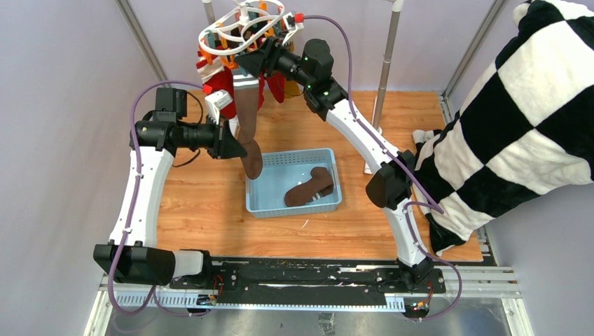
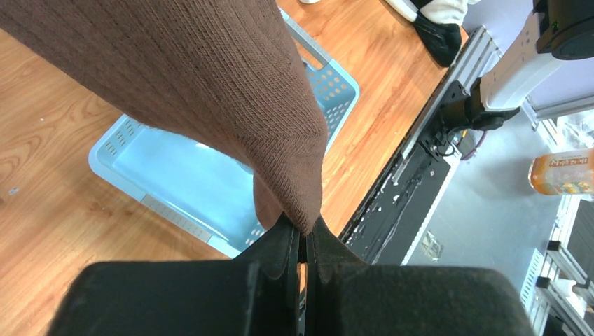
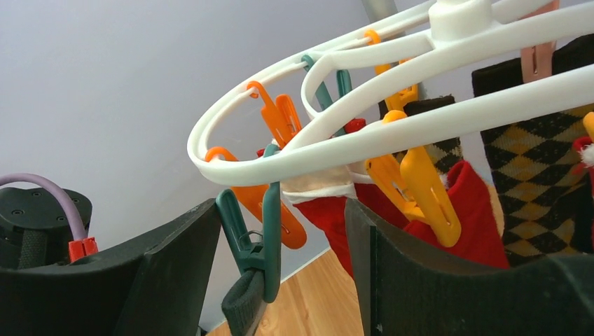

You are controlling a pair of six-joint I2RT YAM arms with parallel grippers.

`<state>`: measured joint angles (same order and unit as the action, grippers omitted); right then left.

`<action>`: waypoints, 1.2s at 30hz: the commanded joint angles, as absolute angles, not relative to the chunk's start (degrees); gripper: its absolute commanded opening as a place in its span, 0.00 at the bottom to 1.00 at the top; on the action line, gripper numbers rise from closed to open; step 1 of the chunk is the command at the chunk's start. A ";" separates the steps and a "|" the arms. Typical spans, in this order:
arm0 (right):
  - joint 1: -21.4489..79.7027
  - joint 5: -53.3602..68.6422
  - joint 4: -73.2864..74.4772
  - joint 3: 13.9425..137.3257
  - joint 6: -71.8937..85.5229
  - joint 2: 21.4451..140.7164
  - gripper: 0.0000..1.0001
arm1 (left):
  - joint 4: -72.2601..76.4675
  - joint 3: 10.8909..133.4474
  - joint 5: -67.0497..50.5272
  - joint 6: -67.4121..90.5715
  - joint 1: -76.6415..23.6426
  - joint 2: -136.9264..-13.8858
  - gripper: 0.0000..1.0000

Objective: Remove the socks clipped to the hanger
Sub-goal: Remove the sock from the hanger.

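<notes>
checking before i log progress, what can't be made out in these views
- Top view: the peg holding the brown sock is hidden behind the right hand.
- Left wrist view: that sock covers part of the basket's inside.
- Right wrist view: the bottom edge cuts off what the teal peg grips.

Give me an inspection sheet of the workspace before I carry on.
Surface: wooden table, blue basket on it.
Job's things: hanger holds red socks and an argyle sock; one brown sock hangs long; a second sock lies in the basket.
Clutter: checkered blanket at the right edge.
Grippers: left gripper has its fingers shut on the brown sock's heel; right gripper open around a teal peg.
Cables: purple cables run along both arms.
Surroundings: grey walls, metal posts behind.
</notes>
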<state>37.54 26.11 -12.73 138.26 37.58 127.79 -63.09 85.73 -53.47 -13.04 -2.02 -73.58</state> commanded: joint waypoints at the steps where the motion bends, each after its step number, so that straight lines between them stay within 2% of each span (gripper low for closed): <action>1: 37.08 28.37 -17.28 140.46 40.25 128.73 0.69 | -63.35 87.39 -53.16 -12.60 -2.59 -72.65 0.00; 8: 37.08 28.66 -19.50 141.06 41.34 129.41 0.63 | -63.37 87.64 -52.75 -12.58 -2.79 -73.23 0.00; 14: 38.08 28.75 -19.41 138.78 38.55 127.74 0.76 | -63.35 87.76 -51.87 -12.75 -2.76 -73.26 0.00; 18: 38.53 28.31 -19.42 137.58 36.83 127.20 0.76 | -63.37 87.86 -51.94 -12.58 -2.79 -73.33 0.00; 21: 38.74 28.40 -19.24 138.62 35.73 127.68 0.72 | -63.31 87.99 -51.91 -12.48 -2.86 -73.22 0.00; 27: 38.87 27.24 -20.03 140.85 35.75 128.74 0.57 | -63.31 88.12 -51.55 -12.28 -2.99 -73.10 0.00; 36: 38.88 27.86 -21.88 140.52 36.82 127.92 0.15 | -63.33 86.88 -50.71 -12.74 -3.00 -72.71 0.00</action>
<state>38.24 27.40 -19.05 139.02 36.42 128.42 -63.11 86.70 -51.18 -12.86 -2.50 -73.58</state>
